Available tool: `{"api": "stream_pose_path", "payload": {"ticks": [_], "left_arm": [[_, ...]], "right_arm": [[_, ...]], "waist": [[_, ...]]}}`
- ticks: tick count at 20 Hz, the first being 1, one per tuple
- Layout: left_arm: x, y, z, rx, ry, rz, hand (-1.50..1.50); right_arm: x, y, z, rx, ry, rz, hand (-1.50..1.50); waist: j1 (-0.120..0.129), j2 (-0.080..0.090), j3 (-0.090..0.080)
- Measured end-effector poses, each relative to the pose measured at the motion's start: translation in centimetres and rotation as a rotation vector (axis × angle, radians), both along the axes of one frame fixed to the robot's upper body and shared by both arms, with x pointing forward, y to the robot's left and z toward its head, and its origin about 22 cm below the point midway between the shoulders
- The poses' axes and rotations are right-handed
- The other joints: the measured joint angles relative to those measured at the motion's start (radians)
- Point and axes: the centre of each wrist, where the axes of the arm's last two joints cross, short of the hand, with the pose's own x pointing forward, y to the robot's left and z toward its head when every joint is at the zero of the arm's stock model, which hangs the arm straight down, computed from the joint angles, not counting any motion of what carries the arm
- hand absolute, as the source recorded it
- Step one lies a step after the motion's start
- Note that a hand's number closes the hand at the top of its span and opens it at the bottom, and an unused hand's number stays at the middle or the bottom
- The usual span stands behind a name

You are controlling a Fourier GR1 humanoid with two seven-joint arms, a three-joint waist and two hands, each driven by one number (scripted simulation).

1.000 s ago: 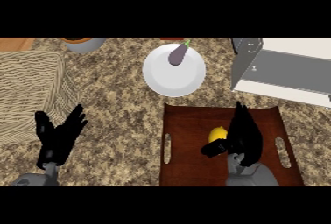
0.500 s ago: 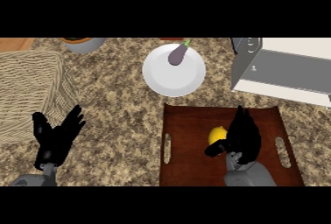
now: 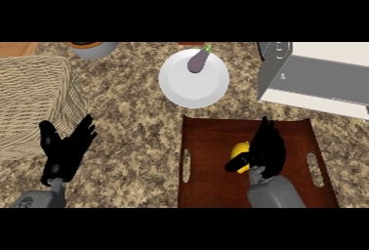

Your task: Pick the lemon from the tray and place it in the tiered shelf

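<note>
The yellow lemon (image 3: pixel 240 148) lies on the brown tray (image 3: pixel 209 185) at the lower right. My right hand (image 3: pixel 267 146) is on the lemon's right side, with its fingers over it and its thumb crossing its lower part, so much of the lemon is hidden. The lemon looks to be resting on the tray. The white and grey tiered shelf (image 3: pixel 317 78) stands at the upper right, beyond the tray's far edge. My left hand (image 3: pixel 66 151) rests open at the lower left, fingers pointing up.
A white plate (image 3: pixel 193 90) with a purple eggplant (image 3: pixel 198 61) sits just beyond the tray. A woven basket (image 3: pixel 32 107) fills the left side. A grey pot (image 3: pixel 93 48) stands at the top left edge.
My right hand has sunk slightly onto the lemon and its thumb has closed in on it. The lemon, the tray and the left hand have stayed where they were.
</note>
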Motion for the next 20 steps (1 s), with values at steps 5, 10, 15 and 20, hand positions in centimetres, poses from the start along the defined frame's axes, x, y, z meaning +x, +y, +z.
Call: {"api": "stream_pose_path", "payload": {"ticks": [5, 10, 15, 20], "left_arm": [[-0.4, -0.5, -0.2, 0.007, -0.005, 0.0, 0.0], [0.0, 0.0, -0.2, 0.003, 0.0, -0.001, 0.0], [-0.1, 0.0, -0.2, -0.001, 0.0, 0.001, 0.0], [-0.5, 0.2, -0.2, 0.002, -0.005, 0.006, 0.0]], "right_arm": [[0.6, -0.1, -1.0, 0.043, 0.074, 0.061, 1.5], [1.1, 0.2, -1.6, 0.053, 0.085, 0.114, 1.5], [1.1, 1.8, -1.6, 0.074, 0.024, 0.161, 1.5], [0.5, 2.1, -0.3, 0.068, -0.057, 0.285, 1.5]], "waist": [[0.002, -0.001, -0.001], [-0.003, -0.01, -0.011], [-0.002, -0.01, -0.009], [-0.004, -0.004, -0.003]]}}
